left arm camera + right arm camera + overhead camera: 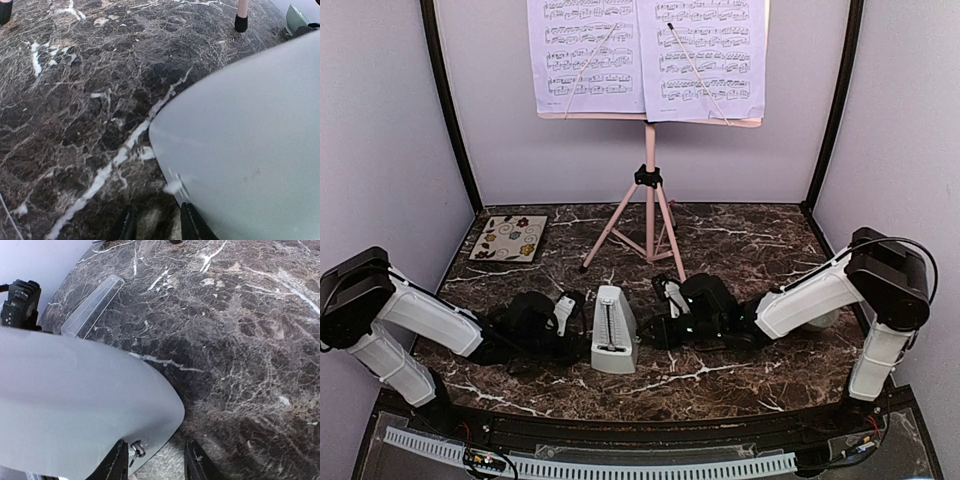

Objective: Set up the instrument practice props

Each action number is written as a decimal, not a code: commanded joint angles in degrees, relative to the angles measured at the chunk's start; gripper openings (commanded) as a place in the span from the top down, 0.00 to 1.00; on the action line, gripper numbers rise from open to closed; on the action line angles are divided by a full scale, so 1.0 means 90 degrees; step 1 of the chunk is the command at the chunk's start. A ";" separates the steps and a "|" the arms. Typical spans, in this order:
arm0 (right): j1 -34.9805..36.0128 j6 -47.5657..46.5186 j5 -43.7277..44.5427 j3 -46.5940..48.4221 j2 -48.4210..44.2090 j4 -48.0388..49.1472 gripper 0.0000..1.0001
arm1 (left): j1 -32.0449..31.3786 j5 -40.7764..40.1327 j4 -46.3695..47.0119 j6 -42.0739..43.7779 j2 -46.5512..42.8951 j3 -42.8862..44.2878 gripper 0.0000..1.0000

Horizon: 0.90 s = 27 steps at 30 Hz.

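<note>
No readable text or labels.

**Top view:** you look down from above and behind, across the marble worktop (760,250) to the music stand (650,190) at the back wall (740,160). **Left wrist view:** you sit very close above the worktop, the metronome (250,140) filling the right half. **Right wrist view:** equally close, the same metronome fills the lower left. All three views share it.
</note>
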 commanded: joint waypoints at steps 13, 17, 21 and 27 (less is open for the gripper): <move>-0.0588 -0.0611 -0.0036 0.0101 -0.0612 0.0011 0.48 | -0.0284 -0.0732 0.0865 -0.0266 0.0155 0.0309 0.65; -0.0572 -0.0819 -0.0196 -0.0410 -0.1392 0.0096 0.26 | -0.0132 -0.0685 0.0781 -0.0232 0.0022 0.0281 0.63; -0.0402 -0.0945 -0.0322 -0.0665 -0.1945 0.0247 0.05 | -0.0036 -0.0511 0.0773 -0.0145 0.0094 0.0408 0.63; 0.0049 -0.1175 -0.0053 -0.0187 -0.1980 -0.0128 0.02 | 0.0015 -0.0441 0.0683 -0.0020 0.0245 0.0710 0.62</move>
